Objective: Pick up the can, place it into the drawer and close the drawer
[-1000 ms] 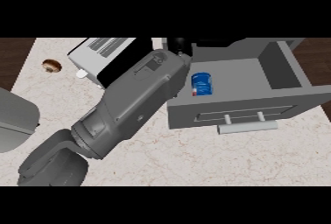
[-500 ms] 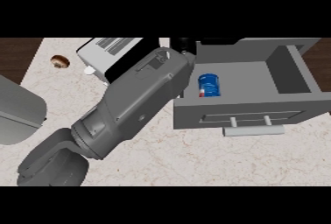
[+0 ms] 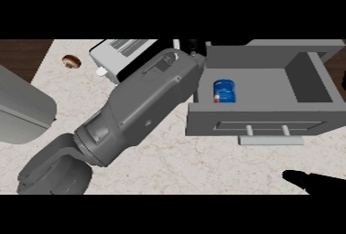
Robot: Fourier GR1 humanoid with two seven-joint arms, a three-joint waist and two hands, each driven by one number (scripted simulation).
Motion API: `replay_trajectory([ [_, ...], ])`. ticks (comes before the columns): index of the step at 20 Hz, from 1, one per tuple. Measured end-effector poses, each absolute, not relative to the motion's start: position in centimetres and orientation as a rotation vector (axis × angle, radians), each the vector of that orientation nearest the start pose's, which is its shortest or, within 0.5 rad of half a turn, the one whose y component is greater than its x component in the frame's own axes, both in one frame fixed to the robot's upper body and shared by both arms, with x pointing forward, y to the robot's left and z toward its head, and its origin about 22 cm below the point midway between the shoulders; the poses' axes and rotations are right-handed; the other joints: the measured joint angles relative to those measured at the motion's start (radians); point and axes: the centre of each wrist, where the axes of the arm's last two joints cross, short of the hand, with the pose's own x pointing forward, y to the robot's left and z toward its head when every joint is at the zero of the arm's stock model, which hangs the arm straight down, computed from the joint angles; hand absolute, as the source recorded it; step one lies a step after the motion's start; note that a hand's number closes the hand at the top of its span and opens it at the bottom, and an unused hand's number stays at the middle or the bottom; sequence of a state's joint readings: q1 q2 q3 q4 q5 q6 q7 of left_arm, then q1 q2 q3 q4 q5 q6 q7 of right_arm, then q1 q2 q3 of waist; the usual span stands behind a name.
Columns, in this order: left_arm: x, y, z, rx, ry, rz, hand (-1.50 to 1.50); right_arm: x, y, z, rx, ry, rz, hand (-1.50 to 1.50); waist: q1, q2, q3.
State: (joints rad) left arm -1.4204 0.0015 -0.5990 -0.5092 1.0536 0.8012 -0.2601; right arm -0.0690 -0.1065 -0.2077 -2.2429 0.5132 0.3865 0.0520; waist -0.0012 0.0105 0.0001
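Observation:
The blue can [image 3: 224, 90] lies inside the open grey drawer [image 3: 310, 107], near its left wall. A pale bar handle [image 3: 270, 140] runs along the drawer front. My left forearm crosses the counter from the lower left up to the drawer's back left corner. Of my left hand [image 3: 194, 45] only a black sliver shows past the wrist, apart from the can. My right hand [image 3: 314, 182] shows low at the lower right edge, fingers straight, holding nothing, below the drawer front.
A white and grey toaster [image 3: 121, 50] stands behind the forearm at the back. A small brown round item [image 3: 70, 61] sits near the counter's back left edge. A large grey rounded object [image 3: 20, 109] fills the left side.
The drawer and the can now show slightly further right in the view. My right hand has come into view at the lower right. The can stays in the drawer.

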Motion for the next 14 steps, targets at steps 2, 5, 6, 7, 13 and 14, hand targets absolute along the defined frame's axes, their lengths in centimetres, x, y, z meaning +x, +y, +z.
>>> replay_trajectory([
  [2, 41.4, -2.3, 18.7, -0.041, -1.711, 0.147, -1.50, 21.1, -26.1, 16.6, -0.668, -1.979, 0.675, -1.50, 0.008, -0.002, 0.000],
  [5, 41.5, -1.9, 18.8, -0.025, -1.710, 0.149, -1.50, 23.5, -24.7, 16.1, -0.721, -1.958, 0.747, -1.50, 0.017, -0.005, 0.000],
  [6, 41.6, -1.8, 18.7, -0.020, -1.711, 0.145, -1.50, 24.6, -24.5, 15.8, -0.736, -1.949, 0.771, -1.50, 0.020, -0.004, 0.000],
  [7, 41.6, -1.6, 18.6, -0.019, -1.706, 0.150, -1.50, 25.4, -23.9, 15.4, -0.749, -1.942, 0.794, -1.50, 0.021, -0.005, 0.000],
  [13, 42.3, 0.7, 19.7, 0.001, -1.701, 0.153, -1.50, 29.6, -21.6, 13.4, -0.827, -1.877, 0.967, -1.50, 0.030, -0.009, 0.000],
  [14, 42.3, 0.9, 19.5, 0.003, -1.700, 0.155, -1.50, 30.3, -21.2, 13.1, -0.845, -1.864, 1.003, -1.50, 0.031, -0.008, 0.000],
])
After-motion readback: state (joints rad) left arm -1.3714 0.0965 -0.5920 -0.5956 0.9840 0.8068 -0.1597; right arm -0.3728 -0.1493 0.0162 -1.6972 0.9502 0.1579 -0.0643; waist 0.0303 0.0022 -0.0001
